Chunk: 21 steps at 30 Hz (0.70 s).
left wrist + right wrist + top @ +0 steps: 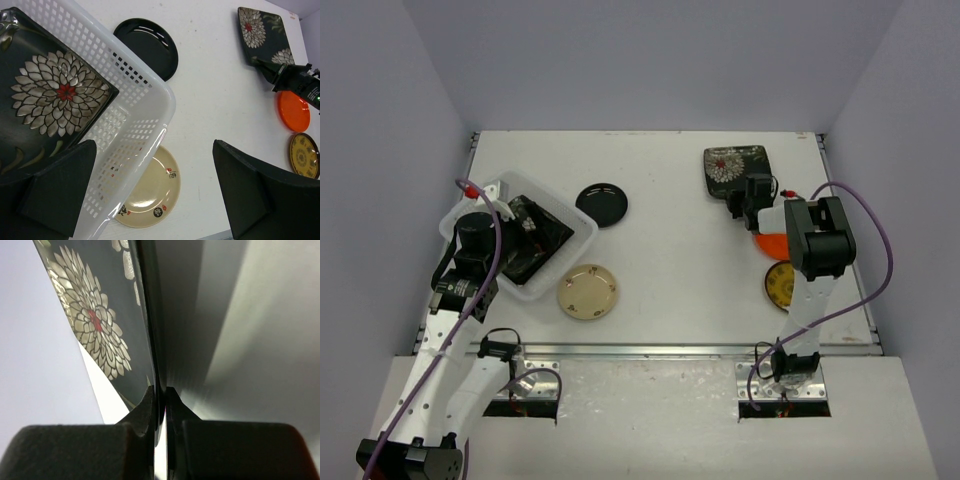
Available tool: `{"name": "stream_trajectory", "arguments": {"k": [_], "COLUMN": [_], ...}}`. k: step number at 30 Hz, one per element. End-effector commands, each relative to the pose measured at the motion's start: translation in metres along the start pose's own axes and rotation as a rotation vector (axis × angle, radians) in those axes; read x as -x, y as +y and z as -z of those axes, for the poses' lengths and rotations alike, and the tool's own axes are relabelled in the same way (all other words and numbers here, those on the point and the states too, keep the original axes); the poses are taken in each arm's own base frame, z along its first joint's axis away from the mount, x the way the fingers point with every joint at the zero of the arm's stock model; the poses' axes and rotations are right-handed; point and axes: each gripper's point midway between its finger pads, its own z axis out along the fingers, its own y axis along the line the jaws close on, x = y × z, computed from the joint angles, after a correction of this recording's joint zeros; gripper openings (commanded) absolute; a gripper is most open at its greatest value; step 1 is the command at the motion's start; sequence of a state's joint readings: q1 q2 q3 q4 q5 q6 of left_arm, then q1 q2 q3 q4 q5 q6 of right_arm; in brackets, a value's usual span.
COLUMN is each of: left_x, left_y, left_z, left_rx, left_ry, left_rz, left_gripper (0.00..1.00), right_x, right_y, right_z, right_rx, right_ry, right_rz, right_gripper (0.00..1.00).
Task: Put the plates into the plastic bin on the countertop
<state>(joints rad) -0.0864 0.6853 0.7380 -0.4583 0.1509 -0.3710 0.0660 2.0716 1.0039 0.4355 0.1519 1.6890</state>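
The plastic bin (578, 240) stands at the left, with white perforated walls in the left wrist view (145, 115). A black square flower plate (55, 95) lies inside it. My left gripper (505, 235) hangs open and empty over the bin's near right corner (155, 180). My right gripper (744, 200) is shut on the near edge of the second black flower plate (735, 165), pinched between the fingertips (161, 395). The round black plate (601, 204), cream plate (588, 291), orange plate (768, 244) and yellow plate (780, 284) lie on the countertop (670, 250). The teal and amber plates are hidden.
The metal rail (650, 350) runs along the countertop's front edge. Grey walls close in the back and both sides. The orange and yellow plates lie right under my right arm (815, 240).
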Motion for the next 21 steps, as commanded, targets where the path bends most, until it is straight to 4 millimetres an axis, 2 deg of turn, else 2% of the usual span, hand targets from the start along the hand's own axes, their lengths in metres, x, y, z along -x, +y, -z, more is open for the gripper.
{"name": "stream_trajectory", "arguments": {"k": [1,3,5,8,9,11,14,17,19,21], "left_x": [0.011,0.013,0.013,0.018,0.024,0.027,0.047,0.053,0.053,0.047], "left_y": [-0.010,-0.010,-0.009,-0.010,-0.013,-0.029,-0.055,-0.086,-0.110,-0.120], "left_z": [0.000,-0.001,-0.003,-0.005,-0.003,-0.008,-0.011,-0.020,-0.029,-0.041], "left_rx": [-0.044,-0.041,-0.029,-0.016,-0.023,-0.086,-0.182,-0.342,-0.489,-0.549], "left_ry": [-0.043,-0.045,-0.035,-0.021,-0.032,0.009,0.026,0.084,0.139,0.209], "left_rz": [-0.025,-0.025,-0.023,-0.020,-0.015,-0.005,-0.006,-0.005,0.004,0.021], "left_gripper": [1.00,1.00,1.00,1.00,1.00,1.00,1.00,1.00,1.00,1.00], "right_x": [-0.026,-0.038,-0.046,-0.062,-0.062,-0.077,-0.088,-0.102,-0.118,-0.128], "right_y": [0.082,0.098,0.106,0.106,0.104,0.104,0.086,0.069,0.058,0.053], "right_z": [0.036,0.055,0.072,0.101,0.101,0.138,0.165,0.197,0.216,0.238], "right_rx": [0.347,0.417,0.470,0.525,0.521,0.591,0.542,0.486,0.507,0.544], "right_ry": [0.187,0.273,0.342,0.487,0.491,0.617,0.739,0.881,0.947,0.999], "right_rz": [0.234,0.304,0.371,0.425,0.427,0.529,0.610,0.763,0.892,0.935], "right_gripper": [0.00,0.00,0.00,0.00,0.00,0.00,0.00,0.00,0.00,0.00]}}
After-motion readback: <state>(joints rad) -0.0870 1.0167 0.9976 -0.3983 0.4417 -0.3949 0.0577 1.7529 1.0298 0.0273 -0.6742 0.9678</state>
